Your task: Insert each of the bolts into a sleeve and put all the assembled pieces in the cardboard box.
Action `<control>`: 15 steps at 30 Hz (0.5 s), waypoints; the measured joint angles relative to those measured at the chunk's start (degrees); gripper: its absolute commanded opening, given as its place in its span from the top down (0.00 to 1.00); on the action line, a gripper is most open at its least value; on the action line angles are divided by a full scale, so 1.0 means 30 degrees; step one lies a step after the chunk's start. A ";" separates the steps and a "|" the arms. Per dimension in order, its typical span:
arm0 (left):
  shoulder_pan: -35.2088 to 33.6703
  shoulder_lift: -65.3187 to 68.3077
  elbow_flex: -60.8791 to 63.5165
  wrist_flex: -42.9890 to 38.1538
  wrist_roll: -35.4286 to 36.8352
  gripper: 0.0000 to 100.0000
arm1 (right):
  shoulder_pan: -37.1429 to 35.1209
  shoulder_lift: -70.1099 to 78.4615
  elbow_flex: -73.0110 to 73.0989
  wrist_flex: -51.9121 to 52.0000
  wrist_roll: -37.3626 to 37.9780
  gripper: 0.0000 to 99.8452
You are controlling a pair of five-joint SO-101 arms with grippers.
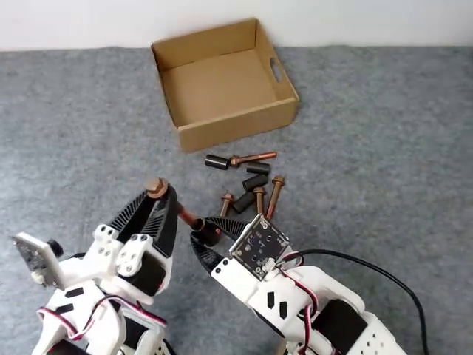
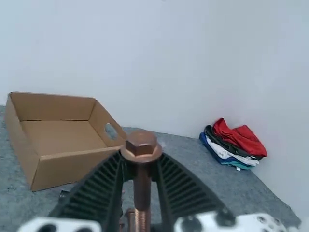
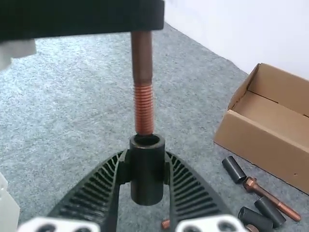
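Observation:
My left gripper [image 1: 160, 195] is shut on a copper bolt [image 1: 157, 187] just under its hex head [image 2: 141, 145], holding it above the grey carpet in front of the loose parts. The bolt's shaft [image 3: 142, 58] slants toward my right gripper [image 1: 205, 234], which is shut on a black sleeve [image 3: 146, 169] held upright. The threaded tip [image 3: 144, 111] sits at the sleeve's open mouth, just entering it. The cardboard box [image 1: 236, 127] stands open at the back with nothing inside.
Several loose copper bolts [image 1: 276, 194] and black sleeves [image 1: 216, 162] lie between the box and the grippers. A black cable [image 1: 369, 270] runs from the right arm. Folded clothes [image 2: 232, 144] lie by the wall in the left wrist view.

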 measured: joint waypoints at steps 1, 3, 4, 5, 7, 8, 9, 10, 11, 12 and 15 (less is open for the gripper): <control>0.0234 0.0000 0.0000 0.0000 0.0117 1.00 | 0.0000 0.0000 0.0000 0.0000 0.0000 0.99; 0.0615 0.0205 0.0088 0.0000 0.0117 1.00 | 0.0000 -0.0029 -0.0029 0.0000 0.0000 0.99; 0.0615 0.0176 0.0088 0.0000 0.0117 1.00 | 0.0000 -0.0029 -0.0029 0.0000 0.0000 0.99; 0.0674 0.0059 0.0088 0.0000 0.0029 1.00 | 0.0000 -0.0029 -0.0029 0.0000 0.0000 0.99; 0.0762 0.0029 0.0059 0.0000 0.0029 1.00 | 0.0000 -0.0029 -0.0029 0.0000 0.0000 0.99; 0.0791 0.0059 0.0059 0.0029 0.0029 1.00 | 0.0000 -0.0029 -0.0029 0.0000 0.0000 0.99; 0.0791 0.0088 0.0059 0.0176 0.0029 1.00 | 0.0000 -0.0029 -0.0029 0.0000 0.0000 0.99; 0.0821 0.0059 0.0059 0.0440 0.0029 1.00 | 0.0000 -0.0029 -0.0029 0.0000 0.0000 0.99; 0.0850 0.0059 0.0059 0.0850 0.0088 1.00 | 0.0000 -0.0029 -0.0029 0.0000 0.0000 0.99; 0.0908 0.0059 0.0059 0.1289 0.0117 1.00 | 0.0000 -0.0029 -0.0029 0.0000 0.0000 0.99; 0.0967 0.0029 0.0059 0.2696 -0.0147 1.00 | 0.0000 0.0000 -0.0029 0.0000 0.0029 0.99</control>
